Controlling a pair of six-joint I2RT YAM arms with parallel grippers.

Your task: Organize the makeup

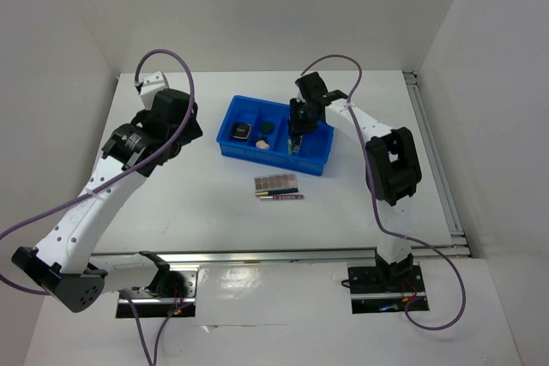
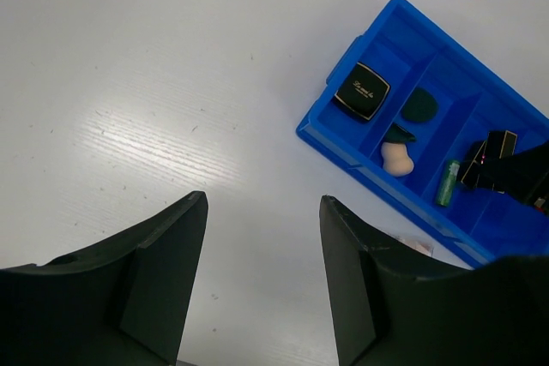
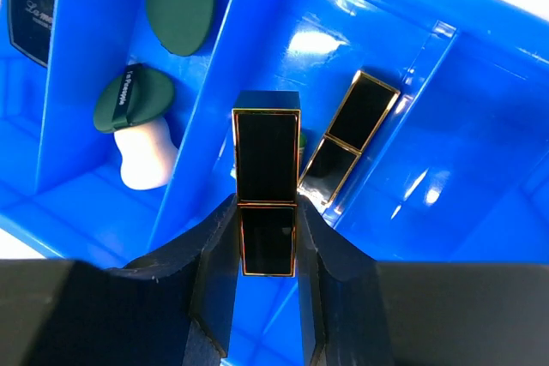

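My right gripper [image 3: 267,212] is shut on a black-gold case [image 3: 267,165] and holds it over a compartment of the blue tray [image 1: 232,145], above a second black-gold case [image 3: 350,139] lying there. The tray also holds a black square compact [image 2: 361,91], a dark green round piece [image 3: 179,6] and a peach sponge [image 3: 147,156] with a green cap. A pinkish flat palette [image 1: 276,183] and a thin pencil [image 1: 280,197] lie on the table in front of the tray. My left gripper [image 2: 262,212] is open and empty over bare table left of the tray.
White walls close the table on the left, back and right. A green tube [image 2: 448,183] lies in the tray beside the cases. A metal rail [image 1: 283,255] runs along the near edge.
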